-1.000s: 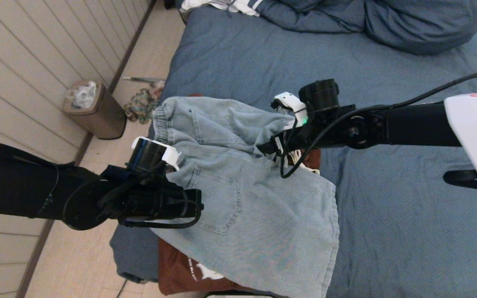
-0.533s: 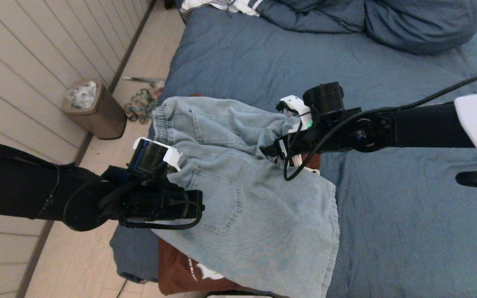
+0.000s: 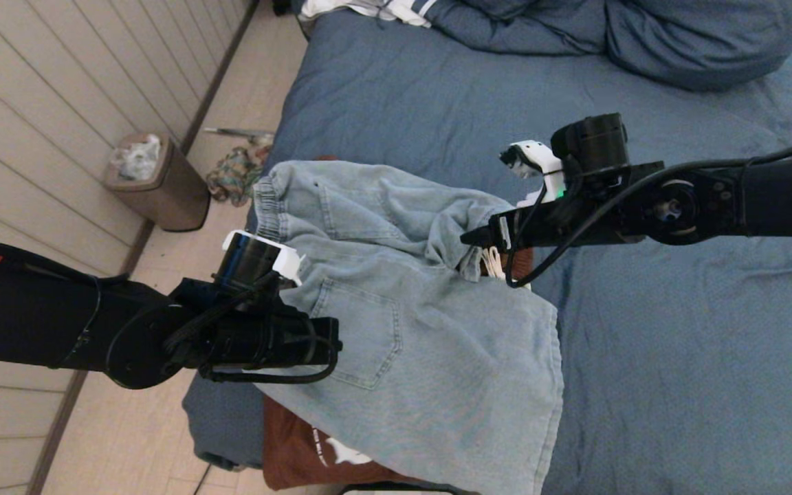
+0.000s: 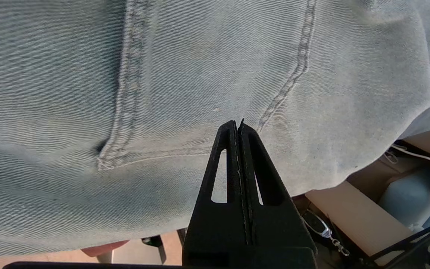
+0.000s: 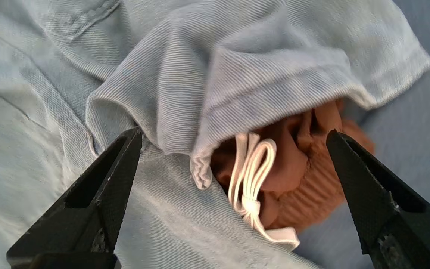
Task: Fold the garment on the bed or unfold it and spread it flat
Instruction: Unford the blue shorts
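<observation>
One bed, one denim shorts, one brown garment, one bin, two grippers.

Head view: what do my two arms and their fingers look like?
Both arms are matte black with loose black cables looped at the wrists. Each wrist carries a black cylindrical camera on a white bracket; a green light glows on the right one. The left gripper and right gripper have black wedge-shaped fingers with cut-out slots.

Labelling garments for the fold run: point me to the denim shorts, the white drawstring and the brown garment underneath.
denim shorts (image 3: pixel 437 357), head view, on the flat leg panel.
white drawstring (image 5: pixel 250 175), right wrist view, on the looped cords.
brown garment (image 5: pixel 304 160), right wrist view, on the bunched fabric beside the drawstring.
</observation>
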Motion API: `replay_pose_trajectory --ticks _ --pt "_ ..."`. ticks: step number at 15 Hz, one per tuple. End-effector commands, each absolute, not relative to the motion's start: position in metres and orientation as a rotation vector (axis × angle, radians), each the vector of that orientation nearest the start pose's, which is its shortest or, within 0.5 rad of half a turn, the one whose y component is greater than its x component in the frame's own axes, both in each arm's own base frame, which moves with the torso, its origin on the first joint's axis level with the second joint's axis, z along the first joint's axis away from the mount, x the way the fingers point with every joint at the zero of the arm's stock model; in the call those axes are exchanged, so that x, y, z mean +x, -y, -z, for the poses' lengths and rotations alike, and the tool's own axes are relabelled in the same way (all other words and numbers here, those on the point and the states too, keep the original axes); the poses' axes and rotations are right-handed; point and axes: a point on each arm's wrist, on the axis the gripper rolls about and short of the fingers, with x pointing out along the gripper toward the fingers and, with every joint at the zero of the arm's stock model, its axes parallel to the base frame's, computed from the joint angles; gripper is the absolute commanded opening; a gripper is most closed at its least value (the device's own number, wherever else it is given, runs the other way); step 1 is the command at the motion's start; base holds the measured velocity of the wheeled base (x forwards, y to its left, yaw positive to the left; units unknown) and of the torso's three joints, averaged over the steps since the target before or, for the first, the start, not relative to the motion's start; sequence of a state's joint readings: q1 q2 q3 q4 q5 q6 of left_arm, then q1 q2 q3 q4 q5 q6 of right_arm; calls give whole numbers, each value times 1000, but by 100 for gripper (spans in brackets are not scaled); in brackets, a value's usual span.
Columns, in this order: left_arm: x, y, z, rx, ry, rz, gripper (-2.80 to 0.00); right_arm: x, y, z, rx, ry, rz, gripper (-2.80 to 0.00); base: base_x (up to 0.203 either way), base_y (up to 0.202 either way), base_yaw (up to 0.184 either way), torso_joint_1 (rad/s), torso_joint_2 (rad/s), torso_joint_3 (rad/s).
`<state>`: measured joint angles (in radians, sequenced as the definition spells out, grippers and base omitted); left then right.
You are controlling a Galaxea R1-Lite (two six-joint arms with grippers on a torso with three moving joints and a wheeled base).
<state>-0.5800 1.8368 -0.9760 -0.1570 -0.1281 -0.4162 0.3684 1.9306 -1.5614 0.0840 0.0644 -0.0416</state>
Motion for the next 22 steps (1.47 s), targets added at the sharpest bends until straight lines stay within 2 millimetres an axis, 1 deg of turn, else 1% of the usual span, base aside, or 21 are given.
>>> replay_pose_trajectory --ticks 1,4,5,6,7,8,9,12,15,20,21,22 --pt "273 182 -140 -225 -827 519 -280 362 -138 -243 -1 -468 -402 0 0 0 0 0 0 0" --pt "272 182 -141 -225 -825 520 -280 366 -144 -235 252 -556 -307 0 0 0 0 0 0 0" --pt "272 182 -141 -225 -825 521 -280 365 -149 -231 276 -596 -274 0 0 0 0 0 0 0" --pt "272 182 -141 -225 -824 520 -280 364 -155 -231 305 -604 -254 0 0 0 0 0 0 0" --pt "272 182 -141 -225 -822 520 -280 365 -159 -233 324 -600 -239 0 0 0 0 0 0 0" --pt "272 182 -142 -225 -821 521 -280 367 -165 -230 327 -604 -239 0 0 0 0 0 0 0" --pt "272 181 -142 -225 -820 519 -280 370 -168 -230 327 -600 -231 0 0 0 0 0 0 0" --pt "272 182 -141 -224 -824 520 -280 379 -167 -238 354 -555 -196 0 0 0 0 0 0 0" --pt "273 183 -138 -223 -828 518 -280 385 -167 -241 384 -533 -151 0 0 0 0 0 0 0" --pt "272 184 -138 -220 -832 522 -280 381 -170 -241 433 -579 -127 0 0 0 0 0 0 0" --pt "272 184 -138 -220 -832 523 -280 381 -170 -243 457 -582 -118 -280 0 0 0 0 0 0" --pt "272 184 -138 -220 -832 523 -280 380 -169 -245 470 -593 -109 -280 0 0 0 0 0 0"
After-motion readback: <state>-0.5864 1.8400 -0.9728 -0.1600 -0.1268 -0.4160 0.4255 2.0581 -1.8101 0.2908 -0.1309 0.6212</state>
